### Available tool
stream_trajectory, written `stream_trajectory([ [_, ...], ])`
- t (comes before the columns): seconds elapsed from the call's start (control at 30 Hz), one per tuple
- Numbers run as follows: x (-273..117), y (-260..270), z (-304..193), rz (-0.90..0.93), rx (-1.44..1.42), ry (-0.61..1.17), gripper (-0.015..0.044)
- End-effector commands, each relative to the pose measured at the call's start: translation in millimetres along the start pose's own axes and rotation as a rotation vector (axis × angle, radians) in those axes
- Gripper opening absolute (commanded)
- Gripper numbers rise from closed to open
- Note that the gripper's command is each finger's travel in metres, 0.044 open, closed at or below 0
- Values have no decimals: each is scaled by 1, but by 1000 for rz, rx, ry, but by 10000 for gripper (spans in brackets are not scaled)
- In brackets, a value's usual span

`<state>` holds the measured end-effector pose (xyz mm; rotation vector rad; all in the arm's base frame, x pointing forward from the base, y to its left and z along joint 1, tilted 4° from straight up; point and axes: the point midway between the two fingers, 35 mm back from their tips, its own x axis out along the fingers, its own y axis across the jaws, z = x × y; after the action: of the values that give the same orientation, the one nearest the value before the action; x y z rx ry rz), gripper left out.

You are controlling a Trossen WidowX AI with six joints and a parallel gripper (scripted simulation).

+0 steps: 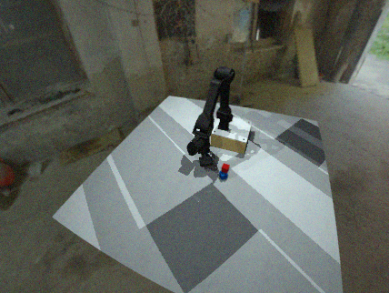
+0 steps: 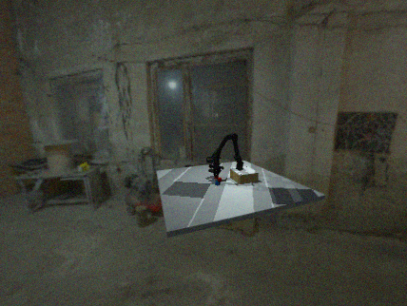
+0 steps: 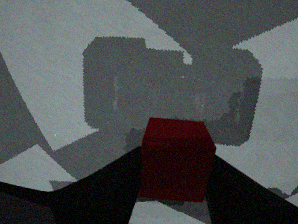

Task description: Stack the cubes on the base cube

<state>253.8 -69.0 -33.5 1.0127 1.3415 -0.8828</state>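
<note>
At ten o'clock from the top view's blue cube [image 1: 223,176] [image 2: 217,183] and red topper [image 1: 225,167] [image 2: 219,180], gripping another red cube [image 3: 177,162] between part-open fingers.

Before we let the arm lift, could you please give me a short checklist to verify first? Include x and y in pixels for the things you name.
1. Gripper [image 3: 174,156] shut on a red cube [image 3: 175,167]: ok.
2. Cube sits between both fingers in the wrist view: ok.
3. Blue base cube [image 1: 223,175] [image 2: 217,182] in view, to check that it stays put: ok.
4. Another red cube [image 1: 225,167] already on the base cube: ok.
5. That cube centered over its corner, with room for the second: cannot tell, too small in these views.
6. Held cube placed on the base cube: not ok, still to do.
</note>
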Motion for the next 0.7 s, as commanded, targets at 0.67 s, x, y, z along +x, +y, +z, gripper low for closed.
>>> stream_trajectory([
  [0.67,-38,2,4,-9,7,2,105],
])
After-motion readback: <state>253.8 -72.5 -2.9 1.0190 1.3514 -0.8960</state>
